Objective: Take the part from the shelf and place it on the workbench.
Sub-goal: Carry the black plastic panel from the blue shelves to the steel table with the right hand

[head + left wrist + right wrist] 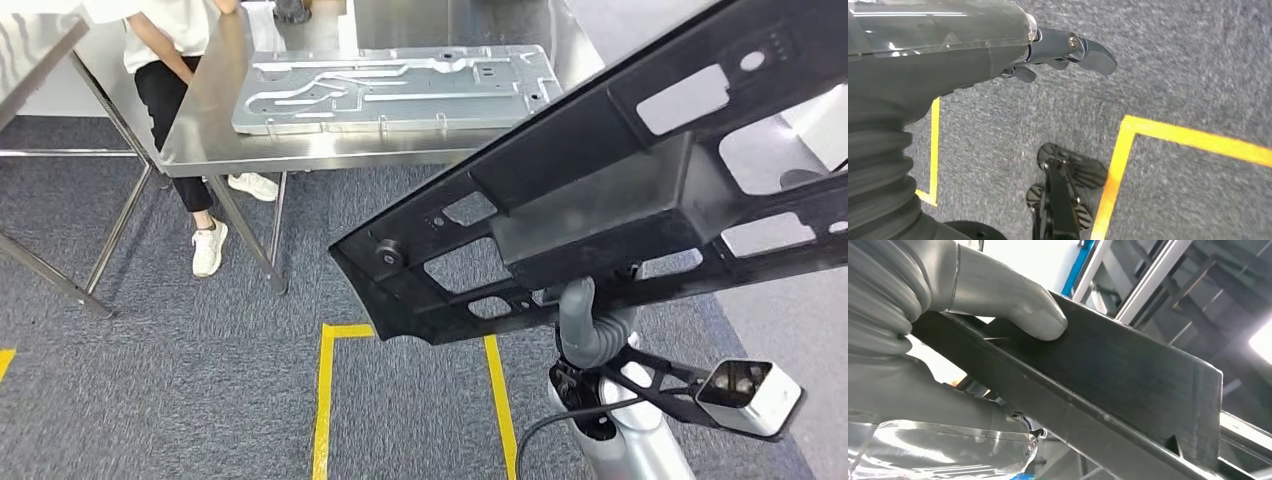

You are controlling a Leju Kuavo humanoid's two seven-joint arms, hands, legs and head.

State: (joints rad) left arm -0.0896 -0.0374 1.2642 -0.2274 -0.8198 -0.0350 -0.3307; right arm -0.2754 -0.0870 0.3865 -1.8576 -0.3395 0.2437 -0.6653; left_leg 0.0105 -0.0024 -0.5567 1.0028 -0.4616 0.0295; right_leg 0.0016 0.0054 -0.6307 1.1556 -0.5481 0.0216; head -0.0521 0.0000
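Observation:
A large black plastic frame part [600,200] with several cut-outs hangs tilted across the right of the head view, above the carpet. My right hand [592,325] grips it from underneath. In the right wrist view that hand [998,300] presses its grey thumb on the part's [1128,380] flat black side. The steel workbench [300,150] stands ahead at upper centre, apart from the part. My left hand [1048,50] hangs over the grey carpet, holding nothing, its dark fingers apart.
A silver stamped metal plate [390,90] lies on the workbench. A person [170,70] in white shoes sits at its left end. Another steel table [30,50] stands at far left. Yellow tape lines [325,400] mark the carpet between me and the bench.

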